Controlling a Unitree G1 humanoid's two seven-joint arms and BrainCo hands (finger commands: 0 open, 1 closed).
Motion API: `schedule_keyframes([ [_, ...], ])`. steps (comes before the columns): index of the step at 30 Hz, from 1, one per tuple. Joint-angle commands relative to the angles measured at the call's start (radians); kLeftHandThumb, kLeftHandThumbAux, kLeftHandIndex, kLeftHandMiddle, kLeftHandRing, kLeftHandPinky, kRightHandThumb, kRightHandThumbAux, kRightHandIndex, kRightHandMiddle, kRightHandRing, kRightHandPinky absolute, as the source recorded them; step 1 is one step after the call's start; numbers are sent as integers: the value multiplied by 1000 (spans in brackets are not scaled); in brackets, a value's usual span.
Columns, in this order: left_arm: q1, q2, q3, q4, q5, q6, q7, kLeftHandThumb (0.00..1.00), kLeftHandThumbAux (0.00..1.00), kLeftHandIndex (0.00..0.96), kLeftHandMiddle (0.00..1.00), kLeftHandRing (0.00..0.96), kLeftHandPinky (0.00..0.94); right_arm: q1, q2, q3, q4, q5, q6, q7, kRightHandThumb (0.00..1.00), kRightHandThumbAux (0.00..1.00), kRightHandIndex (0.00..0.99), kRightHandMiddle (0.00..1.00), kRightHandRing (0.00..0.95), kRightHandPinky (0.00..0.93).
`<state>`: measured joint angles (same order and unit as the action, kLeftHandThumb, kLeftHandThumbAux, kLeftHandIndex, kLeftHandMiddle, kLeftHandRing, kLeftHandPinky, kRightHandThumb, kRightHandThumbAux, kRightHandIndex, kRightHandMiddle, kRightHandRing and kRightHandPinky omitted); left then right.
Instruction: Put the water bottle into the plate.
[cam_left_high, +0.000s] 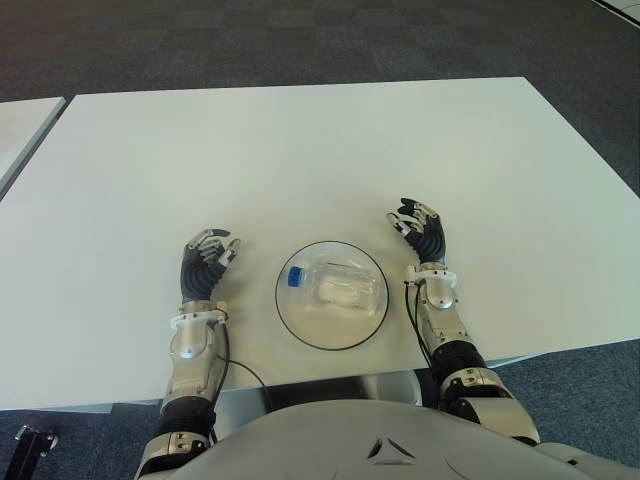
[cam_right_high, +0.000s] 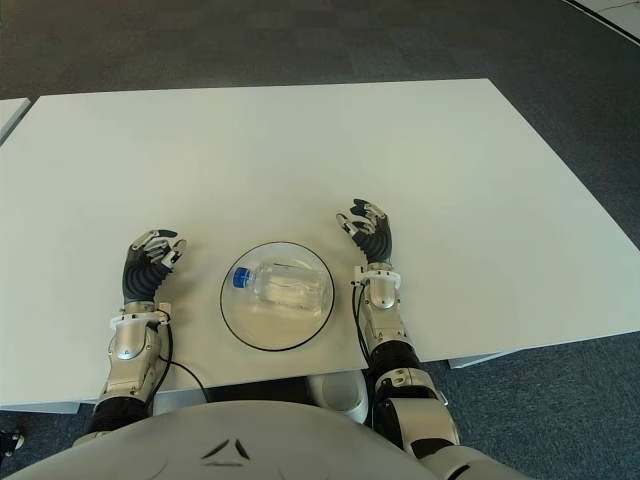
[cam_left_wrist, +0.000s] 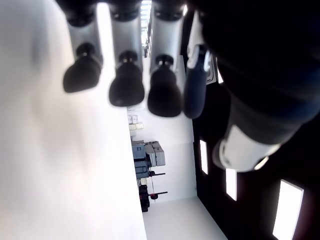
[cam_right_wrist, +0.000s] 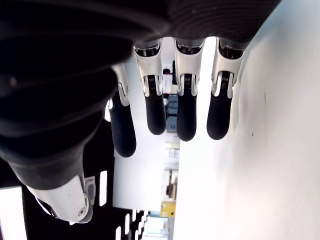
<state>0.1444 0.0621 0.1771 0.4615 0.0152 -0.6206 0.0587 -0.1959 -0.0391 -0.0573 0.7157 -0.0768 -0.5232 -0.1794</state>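
eyes: overhead, sharing table (cam_left_high: 300, 150) (stereo pair) | wrists: close on own fingers (cam_right_wrist: 218, 117)

White table (cam_left_high: 300, 150) on dark carpet (cam_left_high: 300, 40)

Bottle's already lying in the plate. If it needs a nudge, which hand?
Right, marginally. The right hand shows nearer the glass plate than the left hand; left closed, right half open, both empty. The water bottle needs no visible correction.

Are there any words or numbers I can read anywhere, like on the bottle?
None can be read.
The water bottle lying in the plate is clear with a blue cap; no label shows.
The table is bare white, no print.
The left hand and right hand, either side of the plate, hold nothing and show no markings.
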Motion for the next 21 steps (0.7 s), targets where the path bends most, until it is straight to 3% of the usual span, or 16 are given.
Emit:
schedule_keyframes([
  [1, 16, -2, -4, 19, 5, 27, 10, 702, 718, 437, 785, 787, 781, 3, 0, 3, 31, -10, 9, -4, 702, 731, 430, 496, 496, 497],
  [21, 19, 2, -4, 9, 12, 53, 18, 702, 718, 437, 792, 794, 788, -7, -5, 8, 52, -40, 29, -45, 707, 731, 431, 512, 516, 517],
])
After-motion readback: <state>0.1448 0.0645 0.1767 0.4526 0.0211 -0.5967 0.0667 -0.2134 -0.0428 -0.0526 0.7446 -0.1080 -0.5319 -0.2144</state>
